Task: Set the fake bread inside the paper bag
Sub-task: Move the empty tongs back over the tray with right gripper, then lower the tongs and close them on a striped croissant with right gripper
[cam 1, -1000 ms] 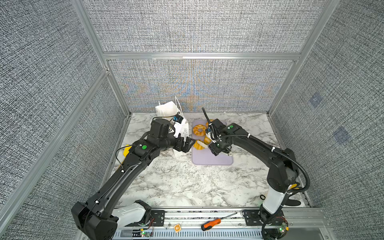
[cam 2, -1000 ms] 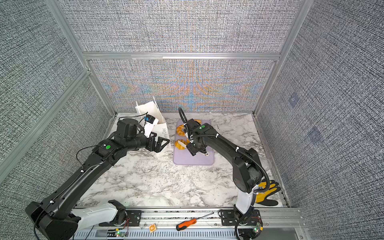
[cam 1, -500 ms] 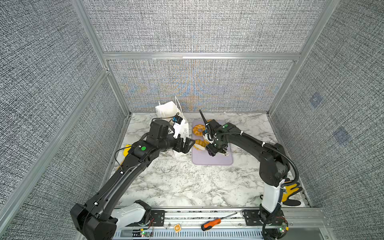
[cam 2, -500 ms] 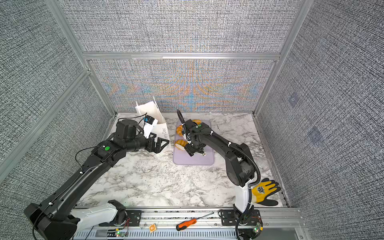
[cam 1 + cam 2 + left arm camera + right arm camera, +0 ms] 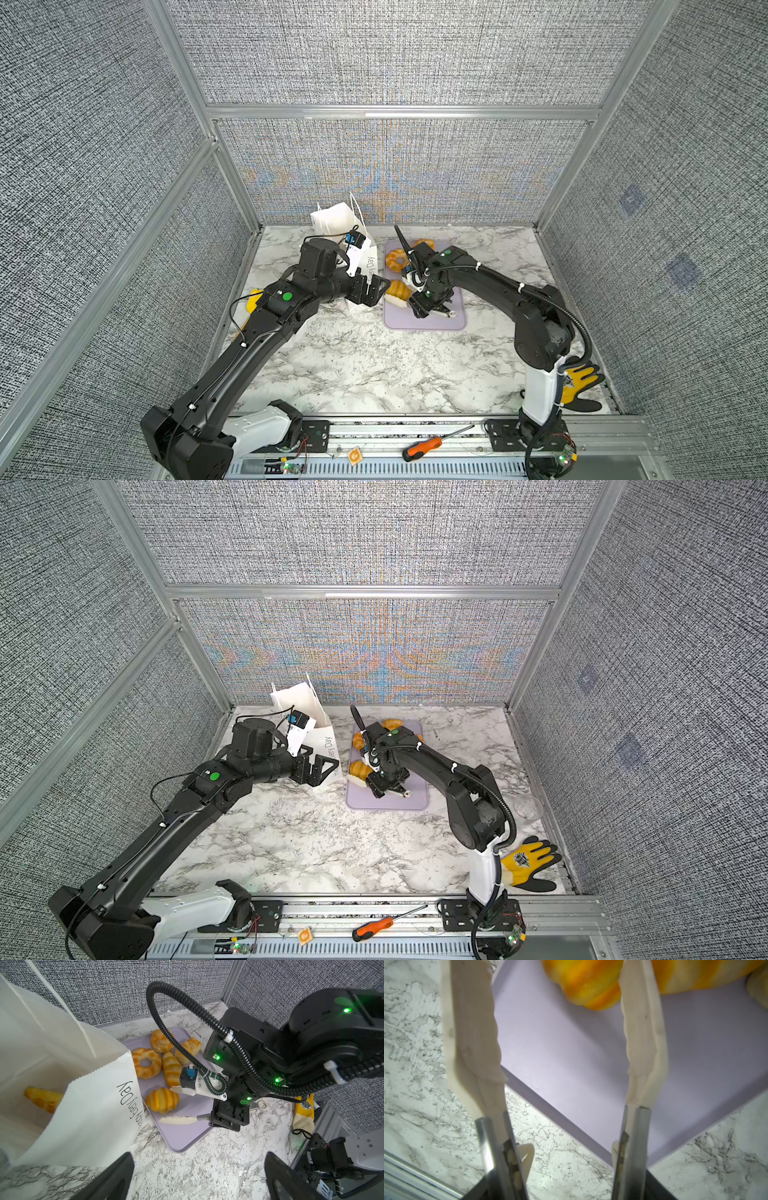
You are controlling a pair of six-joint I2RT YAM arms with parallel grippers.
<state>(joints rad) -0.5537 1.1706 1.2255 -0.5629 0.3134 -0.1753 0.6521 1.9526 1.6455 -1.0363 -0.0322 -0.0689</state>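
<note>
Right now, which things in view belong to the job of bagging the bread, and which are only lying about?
Job: paper bag, bread on the tray, one piece already inside the bag.
Lying about: glove, screwdriver.

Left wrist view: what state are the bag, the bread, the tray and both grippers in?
paper bag, mouth open, one croissant inside.
fake bread, five pieces visible, loose on tray.
right gripper, open around the striped croissant, not closed on it.
left gripper, open, empty.
</note>
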